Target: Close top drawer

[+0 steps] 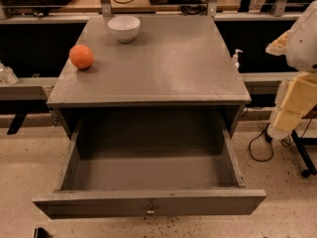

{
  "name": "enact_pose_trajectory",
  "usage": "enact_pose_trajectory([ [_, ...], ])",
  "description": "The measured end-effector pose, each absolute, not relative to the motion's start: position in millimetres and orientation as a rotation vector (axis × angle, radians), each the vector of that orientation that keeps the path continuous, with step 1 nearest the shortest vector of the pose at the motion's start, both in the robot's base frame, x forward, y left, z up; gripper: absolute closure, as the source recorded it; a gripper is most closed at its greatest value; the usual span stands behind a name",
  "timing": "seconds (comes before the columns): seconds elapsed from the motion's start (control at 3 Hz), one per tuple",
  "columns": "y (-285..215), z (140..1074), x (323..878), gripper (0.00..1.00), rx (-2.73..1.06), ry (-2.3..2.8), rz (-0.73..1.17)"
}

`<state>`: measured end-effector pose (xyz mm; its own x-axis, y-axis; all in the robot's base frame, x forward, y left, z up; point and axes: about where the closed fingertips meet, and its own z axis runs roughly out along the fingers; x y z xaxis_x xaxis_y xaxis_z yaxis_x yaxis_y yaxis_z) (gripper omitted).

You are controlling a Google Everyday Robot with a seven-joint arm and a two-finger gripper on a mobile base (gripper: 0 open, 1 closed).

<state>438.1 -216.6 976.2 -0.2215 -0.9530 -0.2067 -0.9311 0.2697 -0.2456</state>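
Observation:
The top drawer (pixel 148 202) of the grey cabinet is pulled far out toward me. Its flat front panel sits low in the view with one small metal knob (pixel 150 211) at its centre. The drawer's inside (pixel 148 170) is bare grey wood with nothing in it. The drawers below it are hidden under it. My arm (pixel 297 68), white and cream, hangs at the right edge, beside the cabinet and apart from the drawer. My gripper is in view.
On the cabinet top (pixel 163 68) sit an orange (pixel 81 56) at the left edge and a white bowl (pixel 124 28) at the back. A pump bottle (pixel 237 58) stands behind on the right. Cables (pixel 260 143) and a black stand leg (pixel 302 155) lie on the floor at right.

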Motion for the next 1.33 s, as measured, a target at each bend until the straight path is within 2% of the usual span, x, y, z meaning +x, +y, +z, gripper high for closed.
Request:
enact_pose_trajectory([
  [0.33,-216.6,976.2,438.1,0.0,-1.725,2.232,-0.098],
  [0.67,-200.5,950.1,447.9,0.0,-1.793,2.144,0.018],
  [1.0,-156.6,896.1,444.8,0.0,-1.858,1.954,0.237],
  [1.33,-113.3,828.7,427.6,0.15,-1.85,1.842,0.411],
])
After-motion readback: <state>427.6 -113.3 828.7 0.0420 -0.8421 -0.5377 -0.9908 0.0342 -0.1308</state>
